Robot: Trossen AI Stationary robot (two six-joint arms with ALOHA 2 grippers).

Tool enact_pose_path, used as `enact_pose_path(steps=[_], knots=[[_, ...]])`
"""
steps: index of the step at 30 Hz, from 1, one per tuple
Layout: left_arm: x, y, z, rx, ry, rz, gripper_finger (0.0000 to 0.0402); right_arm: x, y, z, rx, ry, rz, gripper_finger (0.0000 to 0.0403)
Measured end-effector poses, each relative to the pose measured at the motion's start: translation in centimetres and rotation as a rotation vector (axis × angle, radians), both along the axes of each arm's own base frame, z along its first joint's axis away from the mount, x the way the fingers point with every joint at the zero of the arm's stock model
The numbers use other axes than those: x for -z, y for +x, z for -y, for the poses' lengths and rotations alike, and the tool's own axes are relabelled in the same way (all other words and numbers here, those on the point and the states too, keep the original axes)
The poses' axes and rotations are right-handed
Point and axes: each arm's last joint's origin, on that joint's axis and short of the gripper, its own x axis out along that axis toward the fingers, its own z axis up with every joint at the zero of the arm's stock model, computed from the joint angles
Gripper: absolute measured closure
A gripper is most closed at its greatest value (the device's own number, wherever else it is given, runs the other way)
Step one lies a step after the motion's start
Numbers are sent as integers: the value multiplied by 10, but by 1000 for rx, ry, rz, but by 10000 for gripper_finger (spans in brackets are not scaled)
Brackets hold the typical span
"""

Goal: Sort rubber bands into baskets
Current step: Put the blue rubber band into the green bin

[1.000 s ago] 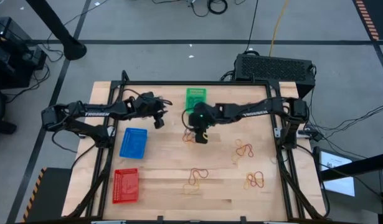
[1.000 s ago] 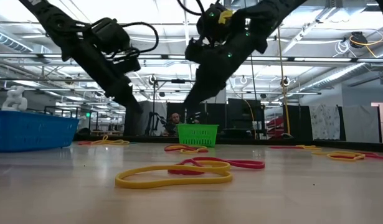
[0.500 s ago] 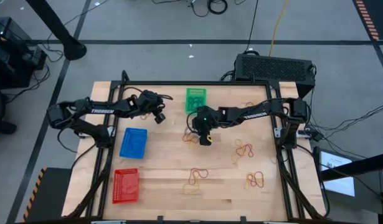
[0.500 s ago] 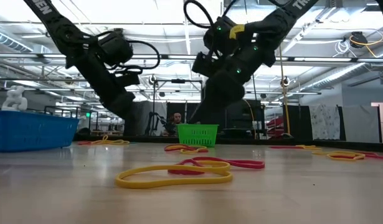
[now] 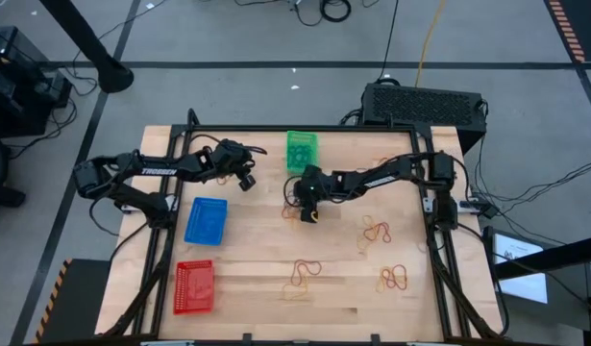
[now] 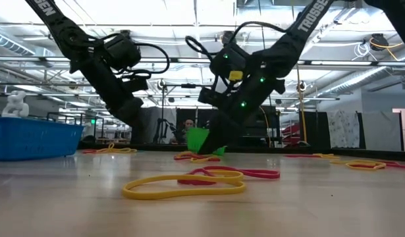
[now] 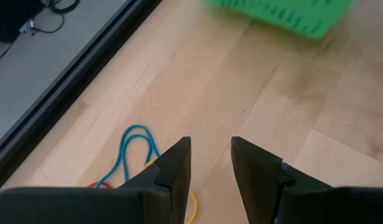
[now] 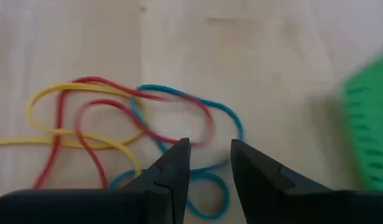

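Observation:
My right gripper (image 5: 312,213) (image 8: 211,152) is open and low over a tangle of red, yellow and teal rubber bands (image 8: 116,124) (image 5: 295,211) in the middle of the table; I cannot tell whether it touches them. My left gripper (image 5: 245,181) (image 7: 211,152) is open and empty above the table, beside a few bands (image 7: 134,144). The green basket (image 5: 301,151) stands at the far edge; in the low view my right gripper (image 6: 218,139) partly hides it. The blue basket (image 5: 206,221) and the red basket (image 5: 194,286) stand at the left.
More rubber band clusters lie at the right (image 5: 376,231), the near right (image 5: 394,279) and the near middle (image 5: 303,274) (image 6: 189,181). A large black box (image 5: 425,104) stands beyond the far right corner. A dark frame rail (image 7: 66,93) runs along the table's edge.
My right gripper has come down from well above the table to just over the tangle of bands in the middle, its arm dropping lower. My left gripper has gone a little toward the far edge and has then kept still.

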Motion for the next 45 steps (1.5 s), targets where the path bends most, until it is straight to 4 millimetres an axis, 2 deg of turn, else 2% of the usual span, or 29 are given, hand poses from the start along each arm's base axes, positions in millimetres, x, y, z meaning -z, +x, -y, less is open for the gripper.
enact_pose_path(steps=[5,13,16,20,27,31,36,45], knots=[[0,0,0,1,0,0,278,-4,-5,0,21,13,-79,293],[0,0,0,4,-2,0,278,-4,-9,-1,51,46,-111,298],[0,0,0,4,-4,-1,278,-3,-11,-3,51,56,-131,326],[0,0,0,4,-4,-1,278,-3,-12,-4,35,105,-143,389],[0,0,0,3,-6,-1,278,-13,-9,-4,-7,113,-142,401],[0,0,1,9,-11,0,278,-45,-5,-3,-57,55,-61,402],[1,0,1,16,-17,0,278,-77,-11,3,-49,-38,2,402],[1,0,1,20,-21,2,278,-136,-19,25,-3,-163,290,403]])
